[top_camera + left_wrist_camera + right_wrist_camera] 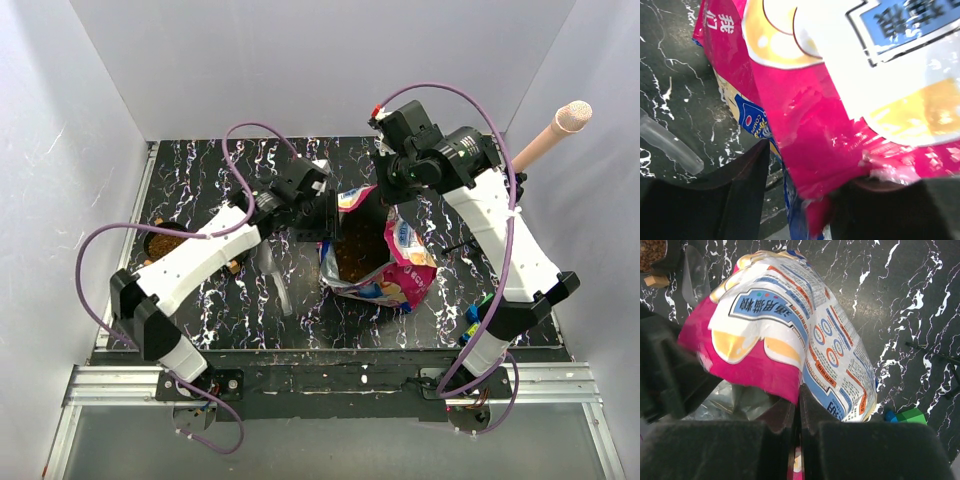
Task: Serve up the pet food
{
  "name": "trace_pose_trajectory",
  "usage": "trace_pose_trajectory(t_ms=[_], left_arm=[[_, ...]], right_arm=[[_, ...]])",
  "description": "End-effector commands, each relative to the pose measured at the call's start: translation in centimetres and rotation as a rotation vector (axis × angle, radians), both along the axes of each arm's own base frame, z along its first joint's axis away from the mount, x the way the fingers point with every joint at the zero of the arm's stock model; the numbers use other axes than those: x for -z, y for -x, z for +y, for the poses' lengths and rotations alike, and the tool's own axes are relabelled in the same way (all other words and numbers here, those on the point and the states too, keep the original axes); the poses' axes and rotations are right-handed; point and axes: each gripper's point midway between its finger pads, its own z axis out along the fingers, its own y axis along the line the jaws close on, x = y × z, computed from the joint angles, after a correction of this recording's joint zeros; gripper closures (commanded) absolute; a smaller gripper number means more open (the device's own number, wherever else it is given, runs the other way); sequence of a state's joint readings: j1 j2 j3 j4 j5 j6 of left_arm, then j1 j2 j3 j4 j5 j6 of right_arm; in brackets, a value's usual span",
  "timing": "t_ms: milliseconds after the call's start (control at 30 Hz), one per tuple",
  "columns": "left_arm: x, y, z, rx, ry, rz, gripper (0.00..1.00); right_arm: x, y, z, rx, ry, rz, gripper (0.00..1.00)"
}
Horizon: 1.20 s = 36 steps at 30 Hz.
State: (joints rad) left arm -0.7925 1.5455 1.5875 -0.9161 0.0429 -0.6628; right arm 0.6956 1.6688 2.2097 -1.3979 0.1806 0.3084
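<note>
The glossy magenta-and-blue bag [400,275] stands open mid-table, with brown pet food [358,258] showing inside it. My right gripper [385,200] is at the bag's far rim. In the right wrist view this gripper [799,405] is shut, with a sliver of the bag [785,335] pinched between its fingers. My left gripper [322,215] is at the bag's left rim. In the left wrist view the left gripper [810,170] straddles the bag's edge [805,130]. One finger touches the bag and a gap remains at the other.
A dark bowl [163,243] holding kibble sits at the left, seen too in the right wrist view [651,252]. A clear plastic scoop [272,272] lies between bowl and bag. Coloured toy blocks [474,318] sit at the right. White walls enclose the table.
</note>
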Motion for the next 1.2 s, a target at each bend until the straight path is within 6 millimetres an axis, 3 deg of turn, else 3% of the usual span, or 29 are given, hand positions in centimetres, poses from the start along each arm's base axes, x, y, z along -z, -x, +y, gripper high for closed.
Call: trace_pose_trajectory(t_ms=[0, 133, 267, 300, 400, 433, 567, 667, 833, 1000, 1167], left_arm=[[-1.2, -2.6, 0.9, -0.157, -0.034, -0.060, 0.63], [-3.5, -3.9, 0.6, -0.200, 0.003, -0.115, 0.80], [-5.6, -4.9, -0.1, -0.230, 0.030, -0.137, 0.94], [-5.9, -5.1, 0.0, -0.243, 0.028, -0.137, 0.97], [-7.6, -5.6, -0.3, -0.271, 0.052, -0.136, 1.00], [-8.2, -5.7, -0.5, -0.283, 0.064, -0.137, 1.00], [-8.9, -6.4, -1.2, -0.302, 0.091, -0.132, 1.00], [-8.8, -6.6, -0.8, -0.332, 0.069, -0.125, 1.00], [-9.9, -7.0, 1.6, -0.431, 0.029, -0.173, 1.00], [-10.5, -6.8, 2.0, -0.431, 0.053, -0.186, 1.00], [-10.3, -6.6, 1.9, -0.412, 0.046, -0.163, 1.00]], right_arm=[[-4.8, 1.0, -0.4, 0.002, -0.117, -0.157, 0.86], [-2.8, 2.9, -2.3, -0.020, 0.031, -0.199, 0.64], [-0.7, 5.1, -3.0, -0.049, 0.075, -0.193, 0.50], [-0.5, 5.7, -3.2, -0.057, 0.061, -0.190, 0.37], [-1.3, 7.2, -2.2, -0.159, -0.075, -0.242, 0.28], [-1.8, 7.4, -2.1, -0.185, -0.109, -0.284, 0.20], [-2.6, 6.7, -3.5, -0.182, -0.137, -0.468, 0.17], [-1.4, 6.5, -3.6, -0.242, -0.106, -0.524, 0.17], [0.9, 7.9, -3.7, -0.387, -0.147, -0.523, 0.16], [2.6, 8.4, -3.7, -0.498, -0.129, -0.493, 0.18], [0.9, 10.7, -3.6, -0.551, -0.204, -0.468, 0.21]])
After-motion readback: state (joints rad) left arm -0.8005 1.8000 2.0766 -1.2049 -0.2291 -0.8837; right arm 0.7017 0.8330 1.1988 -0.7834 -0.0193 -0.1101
